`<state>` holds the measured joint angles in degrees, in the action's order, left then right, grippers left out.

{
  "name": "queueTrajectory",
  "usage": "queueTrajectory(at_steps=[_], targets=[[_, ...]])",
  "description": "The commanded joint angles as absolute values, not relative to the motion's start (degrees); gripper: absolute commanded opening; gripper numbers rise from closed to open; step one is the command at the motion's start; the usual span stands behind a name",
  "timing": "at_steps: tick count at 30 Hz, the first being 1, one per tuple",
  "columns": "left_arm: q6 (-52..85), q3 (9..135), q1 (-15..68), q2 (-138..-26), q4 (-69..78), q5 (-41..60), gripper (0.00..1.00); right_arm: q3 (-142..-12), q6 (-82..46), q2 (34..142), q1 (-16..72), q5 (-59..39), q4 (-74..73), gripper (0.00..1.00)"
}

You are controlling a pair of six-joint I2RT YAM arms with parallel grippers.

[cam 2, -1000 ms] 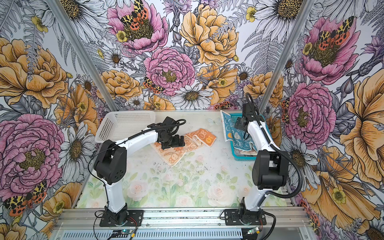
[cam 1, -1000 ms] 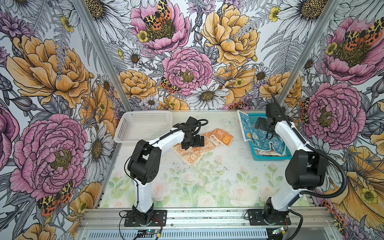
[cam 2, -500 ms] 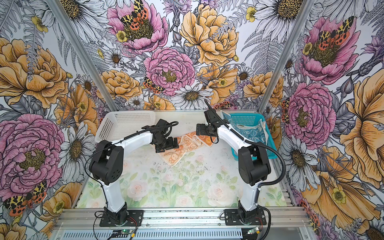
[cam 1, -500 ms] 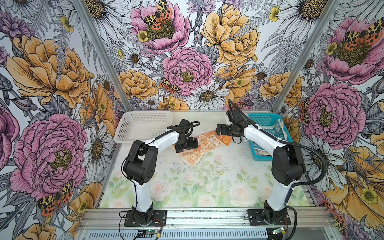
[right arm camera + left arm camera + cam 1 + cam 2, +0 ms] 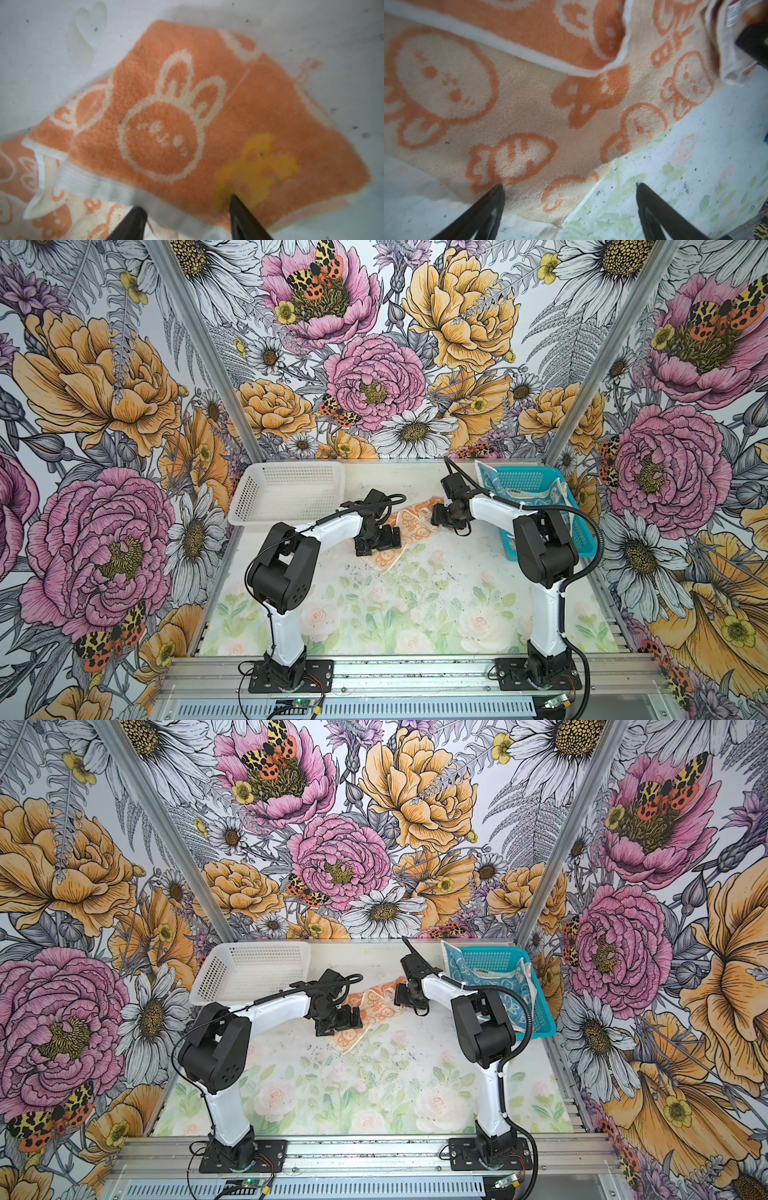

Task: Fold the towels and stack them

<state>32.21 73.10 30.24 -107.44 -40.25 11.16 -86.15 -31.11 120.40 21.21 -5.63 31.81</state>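
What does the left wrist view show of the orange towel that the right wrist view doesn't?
Left wrist only: a white sewn label, the table's green-leaf print, and the left gripper spread wide, one fingertip over cloth, one over table. Right wrist only: a large cream bunny face on deep orange and a yellow patch by the right gripper. Both: the orange towel, showing deep-orange and pale peach sides with white edging, partly folded over, lying on the table.
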Motion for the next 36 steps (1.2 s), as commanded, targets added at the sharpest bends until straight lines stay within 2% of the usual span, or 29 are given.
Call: queueTrajectory(at_steps=[1,2,4,9,15,17,19,21,25,29,36], targets=[[34.24,72.69,31.84,-108.82,-37.98,13.25,0.99,-88.78,-32.58,122.82,21.54,-2.36,30.86,0.25],[34.65,72.53,32.4,-109.05,-37.78,13.36,0.99,-89.61,-32.78,123.12,21.5,-1.88,30.85,0.15],[35.28,72.55,33.62,-109.08,-37.61,13.21,0.99,-91.67,-32.79,123.69,21.17,-1.65,30.96,0.01],[37.28,72.76,36.17,-109.51,-36.42,13.4,0.99,-100.02,-32.57,126.69,19.32,-0.9,32.44,0.0],[40.39,77.82,39.41,-112.89,-34.4,15.83,0.99,-116.23,-30.26,134.15,16.86,0.8,37.68,0.01],[40.68,81.13,40.22,-113.9,-34.45,16.73,0.99,-122.68,-29.73,136.74,16.12,-0.08,41.08,0.16],[40.87,83.06,39.71,-113.07,-34.4,16.84,0.99,-126.17,-28.96,136.58,15.65,-1.15,42.86,0.45],[40.69,83.19,38.17,-110.7,-34.39,16.55,0.99,-125.85,-28.1,134.31,15.7,-1.43,42.89,0.64],[39.47,80.37,33.17,-102.67,-34.46,17.05,0.99,-119.39,-26.79,127.45,16.21,-2.22,42.98,0.87],[37.44,76.26,27.64,-95.86,-35.48,16.78,0.99,-109.07,-25.01,120.47,18.23,-2.38,42.81,0.91],[33.49,70.72,21.69,-90.2,-38.49,15.07,0.99,-91.87,-23.82,111.36,25.79,-3.79,41.13,0.82]])
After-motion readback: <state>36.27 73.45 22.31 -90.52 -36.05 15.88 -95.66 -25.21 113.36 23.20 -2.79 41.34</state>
